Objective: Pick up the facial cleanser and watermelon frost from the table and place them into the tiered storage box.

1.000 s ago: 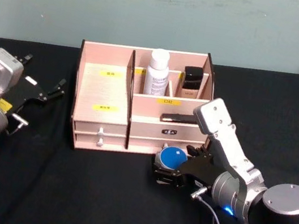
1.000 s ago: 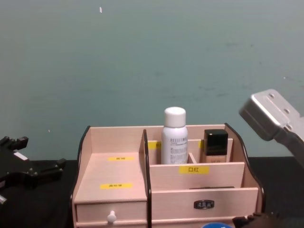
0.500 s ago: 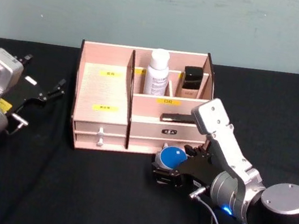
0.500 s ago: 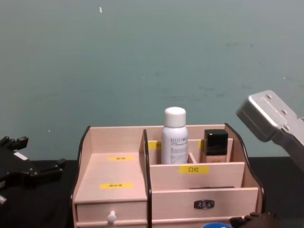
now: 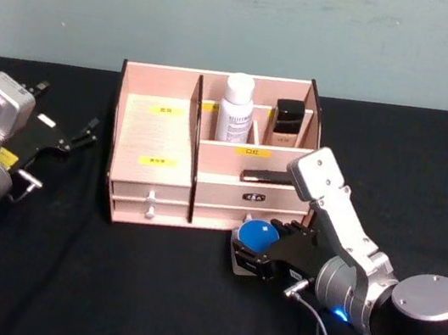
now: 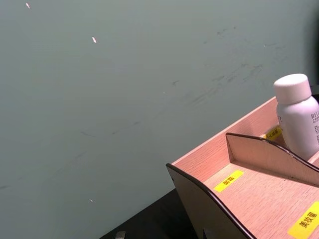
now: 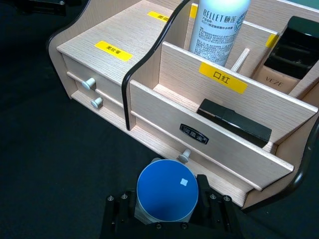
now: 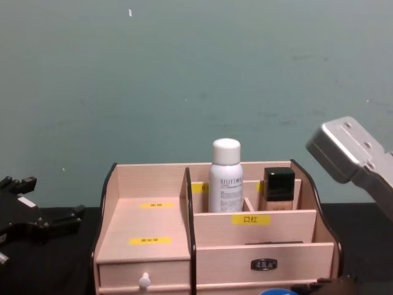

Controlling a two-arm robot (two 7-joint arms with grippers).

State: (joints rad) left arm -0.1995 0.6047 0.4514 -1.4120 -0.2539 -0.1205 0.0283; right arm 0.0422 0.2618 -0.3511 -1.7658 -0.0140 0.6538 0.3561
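The facial cleanser (image 5: 236,108) is already stowed: it stands upright in the rear middle compartment of the tiered storage box (image 5: 152,186), which sits towards the back edge of the table (image 5: 143,292), with a black-capped bottle (image 5: 287,118) in the next compartment; so the step in hand appears to be the second item. The watermelon frost (image 7: 167,190) is just in front of the box's front right drawer, its blue lid just beside the small drawer knob (image 7: 185,155). The right gripper (image 7: 167,214) holds it, jaws narrowed onto the frosted sides with a finger on each flank, as the right wrist view shows; whether the jar's base has left the table I cannot tell. The left gripper (image 5: 64,119) sits parked near the table's left edge, well apart from the box, jaws spread and holding nothing.

The next move, I judge, calls for a straight lift high enough to clear the box's front wall, then a short carry backwards over it. The front right trough already holds a flat dark item (image 7: 234,122), so the squat jar likely needs that trough's freer left end or another open space; a tilt during the lift could catch the front wall.
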